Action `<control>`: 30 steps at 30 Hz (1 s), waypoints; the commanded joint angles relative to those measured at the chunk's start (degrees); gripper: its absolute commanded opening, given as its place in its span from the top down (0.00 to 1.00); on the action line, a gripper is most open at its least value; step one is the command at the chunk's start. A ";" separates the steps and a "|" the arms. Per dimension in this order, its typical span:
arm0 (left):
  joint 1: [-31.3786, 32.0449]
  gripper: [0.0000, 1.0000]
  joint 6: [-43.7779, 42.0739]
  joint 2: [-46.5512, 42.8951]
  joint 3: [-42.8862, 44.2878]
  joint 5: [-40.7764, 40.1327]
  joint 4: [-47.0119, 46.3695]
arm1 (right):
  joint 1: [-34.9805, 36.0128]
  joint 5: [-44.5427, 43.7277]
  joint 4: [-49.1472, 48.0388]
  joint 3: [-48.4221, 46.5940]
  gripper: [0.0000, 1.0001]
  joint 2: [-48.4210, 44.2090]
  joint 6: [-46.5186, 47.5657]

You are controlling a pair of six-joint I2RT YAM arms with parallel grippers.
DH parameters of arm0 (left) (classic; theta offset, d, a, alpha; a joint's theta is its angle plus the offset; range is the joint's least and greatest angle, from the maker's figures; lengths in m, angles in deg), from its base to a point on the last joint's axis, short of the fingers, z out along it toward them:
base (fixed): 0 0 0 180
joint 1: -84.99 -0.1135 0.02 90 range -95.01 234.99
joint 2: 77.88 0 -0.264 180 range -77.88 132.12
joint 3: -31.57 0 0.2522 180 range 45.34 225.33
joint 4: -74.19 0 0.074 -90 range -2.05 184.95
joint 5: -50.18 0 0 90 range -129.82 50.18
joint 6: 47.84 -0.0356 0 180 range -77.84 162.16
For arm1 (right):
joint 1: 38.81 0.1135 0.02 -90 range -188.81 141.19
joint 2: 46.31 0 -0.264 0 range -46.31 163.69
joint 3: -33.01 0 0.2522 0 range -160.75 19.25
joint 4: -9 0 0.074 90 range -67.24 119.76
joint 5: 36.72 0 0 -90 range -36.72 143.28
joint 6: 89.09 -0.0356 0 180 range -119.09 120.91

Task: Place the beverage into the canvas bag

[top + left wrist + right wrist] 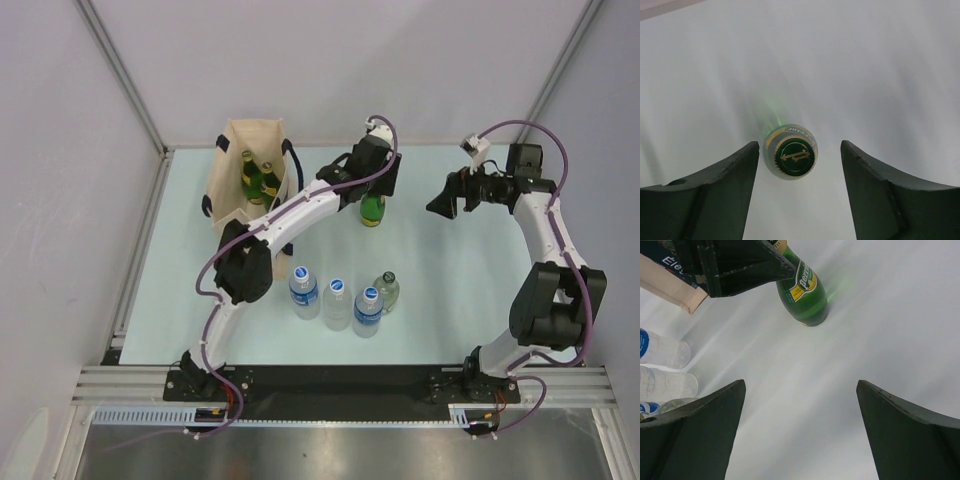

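A green glass bottle (373, 209) with a yellow label stands upright on the table at the back middle. My left gripper (375, 185) hovers right above it, open; in the left wrist view the green cap (794, 156) lies between the two fingers, nearer the left one, untouched. The bottle also shows in the right wrist view (805, 292). The beige canvas bag (232, 190) stands at the back left with two green bottles (256, 178) inside. My right gripper (447, 200) is open and empty, to the right of the bottle.
Three clear water bottles with blue caps (335, 302) and one clear glass bottle with a dark cap (387, 291) stand in a row near the front middle. The water bottles show at the left edge of the right wrist view (662, 365).
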 commanded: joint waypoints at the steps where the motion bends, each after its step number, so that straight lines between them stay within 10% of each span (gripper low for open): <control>1: 0.73 0.31 -0.89 2.70 6.38 -2.06 1.18 | -0.32 0.18 -0.32 1.22 0.00 -3.33 -1.60; 11: 0.73 0.49 -2.38 4.46 8.06 -3.64 1.53 | -0.85 0.36 -1.28 3.78 0.00 -5.62 -3.44; 20: 0.73 1.00 -7.39 0.27 10.52 -3.12 0.13 | -1.11 0.45 -0.93 4.48 0.00 -7.29 -3.80; 30: -0.50 1.00 -13.81 -13.36 10.52 0.31 -1.63 | -1.20 0.98 -2.07 6.32 0.00 -8.87 -5.46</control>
